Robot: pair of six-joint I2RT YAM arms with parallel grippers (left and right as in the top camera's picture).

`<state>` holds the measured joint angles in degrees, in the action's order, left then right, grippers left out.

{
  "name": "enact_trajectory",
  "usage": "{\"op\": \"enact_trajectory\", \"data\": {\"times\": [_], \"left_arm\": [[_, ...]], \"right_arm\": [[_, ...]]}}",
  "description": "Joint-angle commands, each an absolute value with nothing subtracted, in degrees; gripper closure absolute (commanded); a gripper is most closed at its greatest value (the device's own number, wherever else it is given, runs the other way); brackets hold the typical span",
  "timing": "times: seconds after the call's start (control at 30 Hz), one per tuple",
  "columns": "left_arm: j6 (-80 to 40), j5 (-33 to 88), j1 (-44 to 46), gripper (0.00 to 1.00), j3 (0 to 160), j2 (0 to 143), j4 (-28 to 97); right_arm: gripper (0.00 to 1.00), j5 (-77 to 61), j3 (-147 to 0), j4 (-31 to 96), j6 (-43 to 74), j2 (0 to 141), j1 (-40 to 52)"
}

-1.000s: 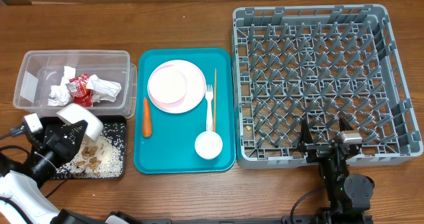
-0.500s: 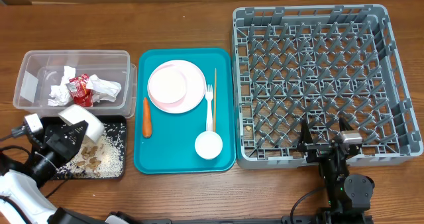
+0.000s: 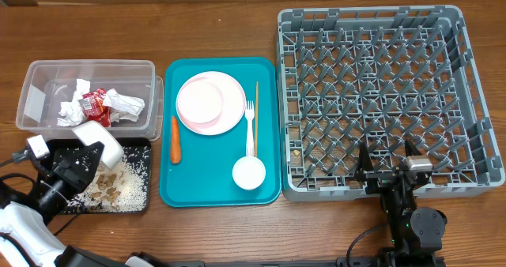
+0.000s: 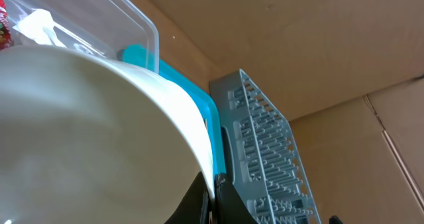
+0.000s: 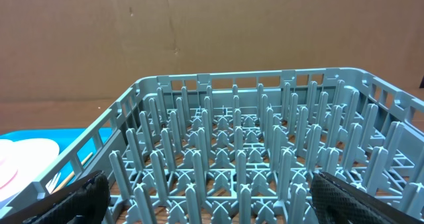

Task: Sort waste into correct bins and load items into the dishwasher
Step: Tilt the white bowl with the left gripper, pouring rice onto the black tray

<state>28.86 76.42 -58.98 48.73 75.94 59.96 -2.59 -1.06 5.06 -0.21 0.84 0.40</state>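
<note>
Left claw [image 3: 85,152] clamps white bowl [image 3: 99,136] tipped over black tray [image 3: 131,146] (right claw [image 3: 385,171] gapes).

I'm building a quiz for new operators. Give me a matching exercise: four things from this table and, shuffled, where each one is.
1 orange carrot
2 small red snack wrapper
3 pale crumbly food scraps
4 tilted white bowl

A in the clear plastic rectangular tub
B on the flat teal tray
C held by the left gripper
D in the shallow black rectangular tray

Pairs: 1-B, 2-A, 3-D, 4-C.
</note>
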Motion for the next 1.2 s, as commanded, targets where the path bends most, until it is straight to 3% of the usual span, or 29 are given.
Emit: {"op": "enact_trajectory", "data": {"times": [0.0, 0.47, 0.57, 0.77, 1.17], "left_arm": [[29.85, 78.3, -59.24, 0.96, 48.8, 76.29, 62.13], [30.11, 81.65, -59.22, 0.96, 48.8, 76.51, 61.69], [34.68, 83.2, -59.22, 0.94, 48.8, 76.49, 62.63], [29.15, 79.31, -59.22, 0.96, 48.8, 76.49, 60.31], [28.99, 85.27, -59.22, 0.93, 48.8, 76.49, 61.49]], "right_arm": [[0.0, -2.66, -0.45, 4.64, 0.01, 0.19, 0.21], [0.0, -2.66, -0.45, 4.64, 0.03, 0.19, 0.21], [0.0, -2.66, -0.45, 4.64, 0.01, 0.19, 0.21], [0.0, -2.66, -0.45, 4.64, 0.01, 0.16, 0.21], [0.0, -2.66, -0.45, 4.64, 0.01, 0.19, 0.21]]}}
